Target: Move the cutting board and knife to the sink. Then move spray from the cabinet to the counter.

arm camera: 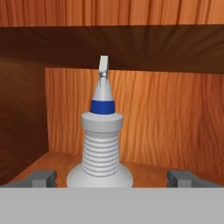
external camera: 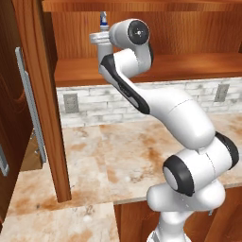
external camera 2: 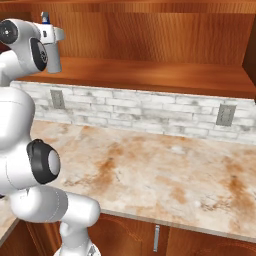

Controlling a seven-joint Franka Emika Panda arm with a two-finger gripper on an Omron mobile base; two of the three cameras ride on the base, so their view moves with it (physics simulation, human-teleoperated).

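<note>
Jaws of the white arm's two-finger gripper [arm camera: 112, 178] stand spread wide and grasp nothing; in the hand view one dark fingertip [arm camera: 42, 178] rises to each side of the small light-grey plastic spray bottle [arm camera: 100, 148], and both are clear of its body. That bottle stands upright between them, ribbed along its neck, with a blue band and a white trigger nozzle on top. It rests on the plank shelf of the reddish-brown wooden wall cabinet [external camera: 156, 66], close to the cabinet's left inner wall, with the cabinet's grained back panel behind it. In the left base view the gripper [external camera: 100, 40] is raised to that shelf, and the bottle's blue-and-white tip [external camera: 102, 20] shows just above the hand. In the right base view the same tip [external camera 2: 45, 18] peeks over the hand at the cabinet's left end. Below the cabinet lies the beige stone-look worktop [external camera: 108, 156] with rusty orange-brown blotches, and behind it, under the cabinet's shelf, runs a whitish brick backsplash [external camera 2: 145, 112] with grey wall outlets [external camera 2: 225, 114]. Left of the cabinet's opening, its door hangs open, carrying a long silver bar handle [external camera: 29, 101].
</note>
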